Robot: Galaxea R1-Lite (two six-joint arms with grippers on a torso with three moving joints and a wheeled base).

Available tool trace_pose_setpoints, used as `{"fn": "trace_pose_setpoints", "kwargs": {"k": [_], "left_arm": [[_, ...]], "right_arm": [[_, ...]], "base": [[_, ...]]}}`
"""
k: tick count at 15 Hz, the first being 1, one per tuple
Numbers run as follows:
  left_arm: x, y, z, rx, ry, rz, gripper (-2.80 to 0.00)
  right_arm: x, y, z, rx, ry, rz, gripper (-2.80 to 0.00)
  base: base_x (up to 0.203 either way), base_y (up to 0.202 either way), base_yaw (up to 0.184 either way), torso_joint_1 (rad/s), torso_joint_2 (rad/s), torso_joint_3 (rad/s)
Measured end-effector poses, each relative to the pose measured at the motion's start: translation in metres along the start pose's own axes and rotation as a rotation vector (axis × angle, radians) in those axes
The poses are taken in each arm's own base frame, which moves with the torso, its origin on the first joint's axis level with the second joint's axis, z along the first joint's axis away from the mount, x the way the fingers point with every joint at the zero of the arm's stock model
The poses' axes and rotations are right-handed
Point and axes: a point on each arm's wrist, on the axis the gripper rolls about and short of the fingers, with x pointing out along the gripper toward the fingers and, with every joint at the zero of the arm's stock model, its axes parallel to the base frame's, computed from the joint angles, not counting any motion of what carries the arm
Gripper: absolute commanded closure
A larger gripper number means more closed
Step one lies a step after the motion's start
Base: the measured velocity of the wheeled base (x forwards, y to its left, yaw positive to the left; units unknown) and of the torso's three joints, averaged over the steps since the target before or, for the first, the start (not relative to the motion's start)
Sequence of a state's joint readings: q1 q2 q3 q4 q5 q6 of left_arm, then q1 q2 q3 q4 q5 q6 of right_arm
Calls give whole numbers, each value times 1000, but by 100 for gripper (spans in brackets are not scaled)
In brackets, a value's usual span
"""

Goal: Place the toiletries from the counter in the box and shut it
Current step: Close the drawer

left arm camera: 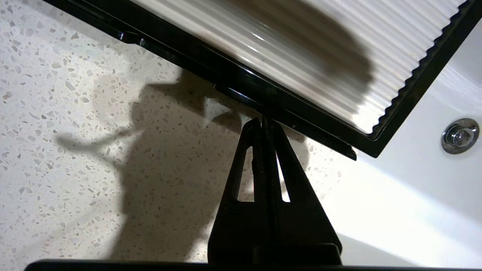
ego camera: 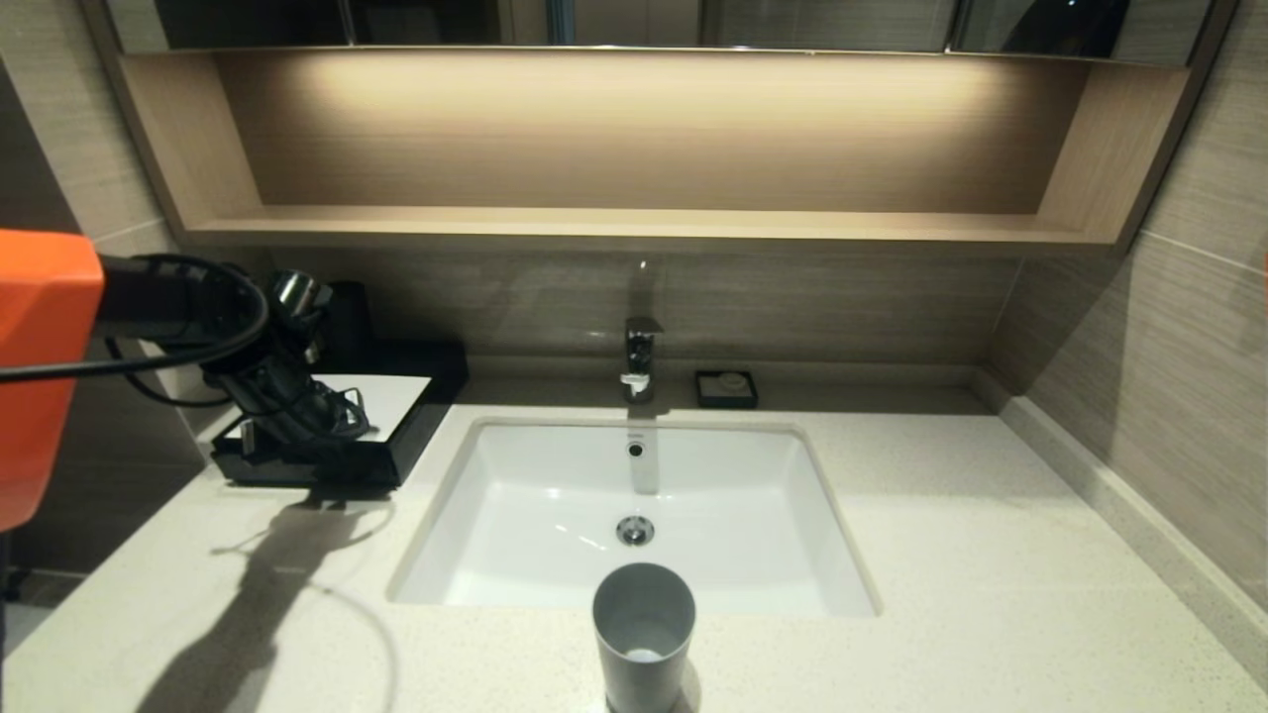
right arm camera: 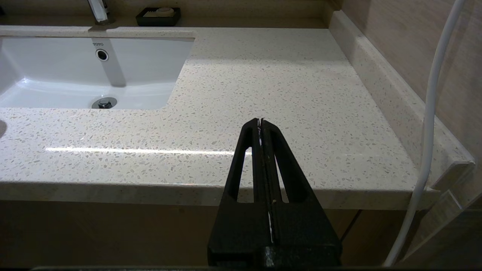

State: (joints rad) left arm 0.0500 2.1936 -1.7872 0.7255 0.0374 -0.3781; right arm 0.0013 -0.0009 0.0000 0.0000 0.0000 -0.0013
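Observation:
The low black box (ego camera: 421,411) with its white top panel (ego camera: 388,396) stands on the cream speckled counter (ego camera: 941,535), left of the white sink (ego camera: 634,495). My left gripper (ego camera: 332,458) is shut and empty, with its tips against the box's front edge; in the left wrist view the gripper (left arm camera: 263,121) touches the black rim (left arm camera: 241,81) below the ribbed white panel (left arm camera: 301,49). No drawer stands out from the box. No toiletry packets show in any view. My right gripper (right arm camera: 260,121) is shut and empty, held off the counter's front edge (right arm camera: 113,188), out of the head view.
A grey cup (ego camera: 644,634) stands at the front edge before the sink. A faucet (ego camera: 639,364) and a small black soap dish (ego camera: 726,388) sit at the back. A wooden shelf (ego camera: 634,226) hangs above. A white cable (right arm camera: 433,113) runs beside the right arm.

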Motion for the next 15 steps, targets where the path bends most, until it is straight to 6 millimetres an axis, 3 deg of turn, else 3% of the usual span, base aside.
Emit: {"fn": "trace_pose_setpoints", "kwargs": {"k": [11,15], "left_arm": [[-1,0,3,-8,-28,-10,0],[-10,1,1,-8,-29,-11,0]], "right_arm": [[0,0,0,-1,0,0,0],[0,0,0,0,0,0,0]], "base": [[0,0,0,0,0,0],[0,0,0,0,0,0]]}}
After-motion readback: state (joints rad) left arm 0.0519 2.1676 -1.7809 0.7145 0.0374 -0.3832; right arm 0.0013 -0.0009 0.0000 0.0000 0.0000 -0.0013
